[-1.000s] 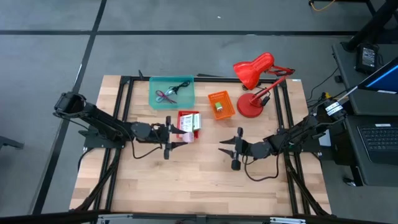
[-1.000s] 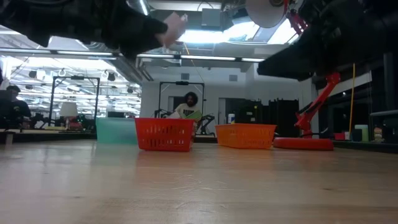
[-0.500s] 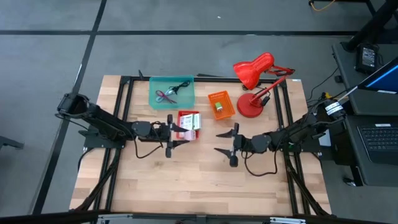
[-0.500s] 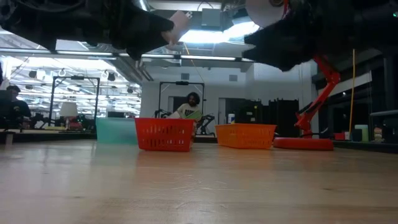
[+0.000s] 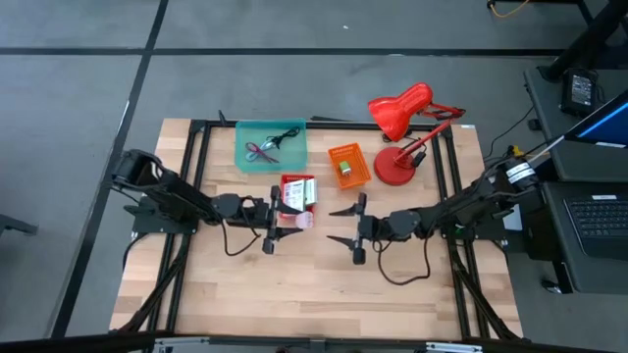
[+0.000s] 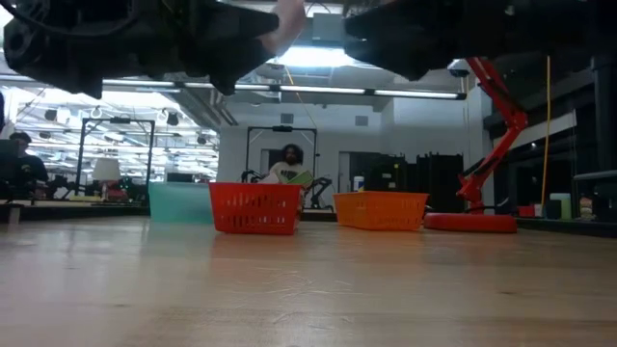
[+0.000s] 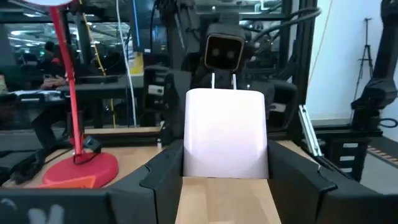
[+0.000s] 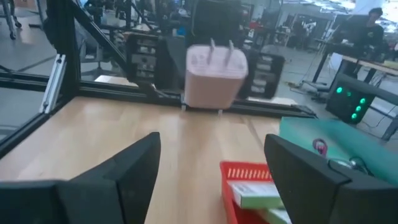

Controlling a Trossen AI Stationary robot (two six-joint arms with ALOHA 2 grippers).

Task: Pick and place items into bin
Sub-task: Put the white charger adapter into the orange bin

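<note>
Progress is judged partial: cables [image 5: 267, 147] are already seen in the teal bin [image 5: 270, 145], white packets [image 5: 298, 190] in the red bin [image 5: 297, 196]. A pink cube [image 7: 224, 133] is gripped in the left pincer [image 5: 273, 218], raised above the tabletop [image 5: 294, 284] just beside the red bin, not yet placed. The right pincer [image 5: 343, 227] is spread wide and empty, facing it nearby.

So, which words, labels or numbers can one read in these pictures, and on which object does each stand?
No text can be read in any view.
White printed packets in the red basket: print too small to read.
Item in the orange basket: blurred.
Pink cube held by the left gripper: no print visible.
</note>
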